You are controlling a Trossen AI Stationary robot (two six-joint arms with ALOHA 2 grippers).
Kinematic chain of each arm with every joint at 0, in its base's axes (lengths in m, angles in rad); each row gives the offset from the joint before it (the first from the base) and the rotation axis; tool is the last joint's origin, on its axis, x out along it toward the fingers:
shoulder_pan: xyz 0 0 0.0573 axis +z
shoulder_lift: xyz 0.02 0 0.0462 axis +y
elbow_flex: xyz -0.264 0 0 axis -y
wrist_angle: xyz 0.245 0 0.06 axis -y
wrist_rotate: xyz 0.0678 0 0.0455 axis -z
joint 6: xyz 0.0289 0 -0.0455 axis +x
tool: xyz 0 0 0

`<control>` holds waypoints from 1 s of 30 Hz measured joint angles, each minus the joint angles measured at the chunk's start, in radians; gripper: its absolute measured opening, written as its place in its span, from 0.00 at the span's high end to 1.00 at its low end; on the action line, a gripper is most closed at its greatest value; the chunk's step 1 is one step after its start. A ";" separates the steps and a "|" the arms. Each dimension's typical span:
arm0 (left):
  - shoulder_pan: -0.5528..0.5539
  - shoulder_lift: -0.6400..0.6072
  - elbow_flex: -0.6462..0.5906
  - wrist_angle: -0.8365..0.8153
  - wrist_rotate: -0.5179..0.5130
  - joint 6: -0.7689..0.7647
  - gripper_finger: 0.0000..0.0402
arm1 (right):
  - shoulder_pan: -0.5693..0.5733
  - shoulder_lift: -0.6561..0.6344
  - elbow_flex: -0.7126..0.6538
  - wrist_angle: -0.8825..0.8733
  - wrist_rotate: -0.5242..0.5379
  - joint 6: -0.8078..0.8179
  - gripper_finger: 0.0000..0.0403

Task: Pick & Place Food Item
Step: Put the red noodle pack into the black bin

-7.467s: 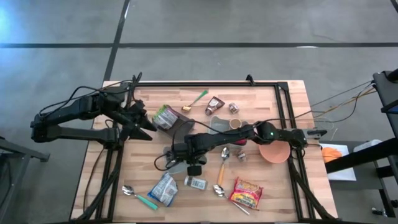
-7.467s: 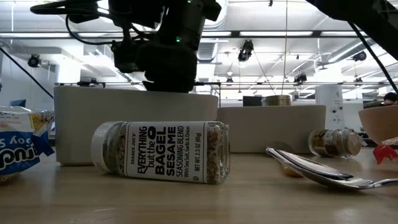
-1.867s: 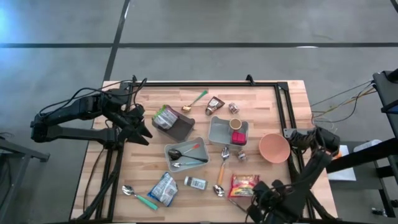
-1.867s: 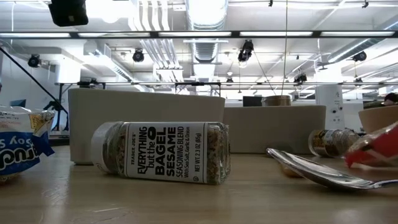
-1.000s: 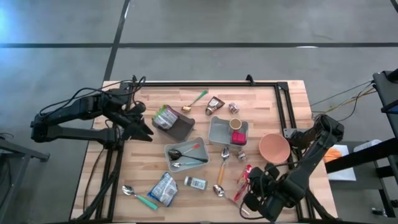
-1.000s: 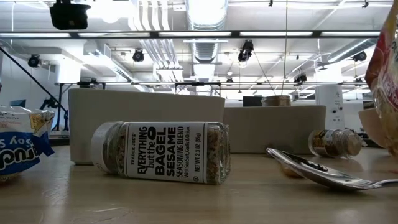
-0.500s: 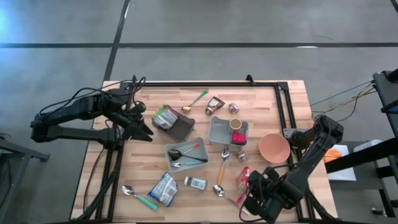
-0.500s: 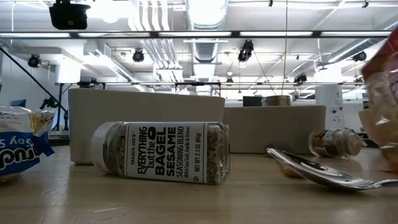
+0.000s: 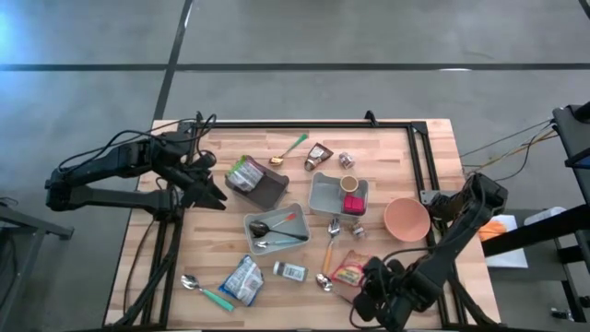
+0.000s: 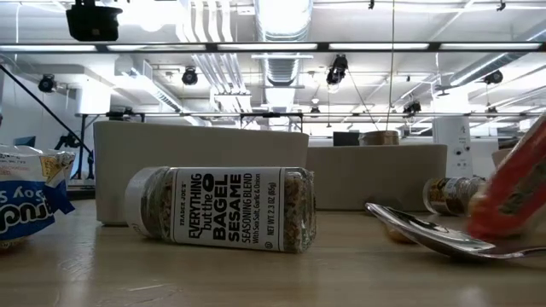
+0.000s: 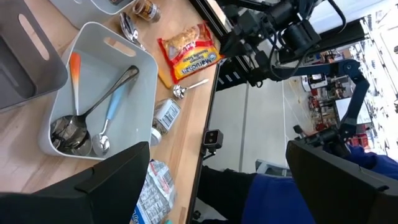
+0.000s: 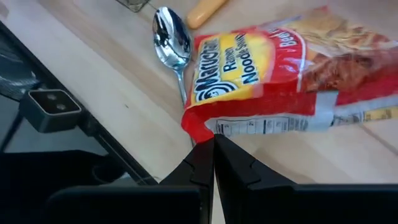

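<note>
The food item is a red and yellow ramen noodle packet (image 9: 350, 269), near the table's front edge right of centre. It also shows in the right wrist view (image 12: 280, 74), in the left wrist view (image 11: 186, 55), and slanted at the right of the low view (image 10: 514, 192). My right gripper (image 9: 367, 278) is shut on the packet's near end (image 12: 208, 155). My left gripper (image 9: 218, 191) hangs open over the table's left side, away from the packet and holding nothing (image 11: 224, 186). My right gripper pinches the packet's red sealed edge at one corner (image 12: 200, 132) between its two shut fingers. The fingers slant down from the table's near side. The packet lies face up and tilted, stretching away from the fingers. I cannot tell whether its far end touches the table.
A spoon (image 12: 169, 28) and an orange-handled one (image 9: 328, 260) lie just left of the packet. A seasoning jar (image 9: 290, 271), a blue packet (image 9: 241, 278), two grey bins (image 9: 277, 229) (image 9: 336, 194), a pink bowl (image 9: 407, 219) and a dark tray (image 9: 253, 180) stand around.
My right gripper has moved up and toward the table's right and front, rolling its wrist, and is now shut on the packet. The packet, which hung on edge below the fingers, has tipped over, now lies flatter with its printed face up, and sits lower.
</note>
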 joint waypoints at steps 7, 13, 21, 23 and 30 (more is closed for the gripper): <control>0.000 0.000 0.000 0.000 0.000 -0.007 0.05 | 0.000 0.000 -0.099 0.129 0.032 0.108 0.98; 0.000 0.000 0.000 0.000 0.020 -0.007 0.05 | 0.000 0.000 -0.217 0.290 0.032 0.134 0.98; 0.000 0.000 0.000 0.000 0.030 -0.007 0.05 | 0.000 -0.007 -0.283 0.364 0.027 0.199 0.98; 0.000 0.000 0.000 -0.001 0.030 -0.007 0.05 | 0.000 -0.011 -0.278 0.357 0.027 0.198 0.98; 0.000 0.000 0.000 -0.001 0.030 -0.006 0.05 | -0.001 -0.011 -0.253 0.348 0.027 0.172 0.98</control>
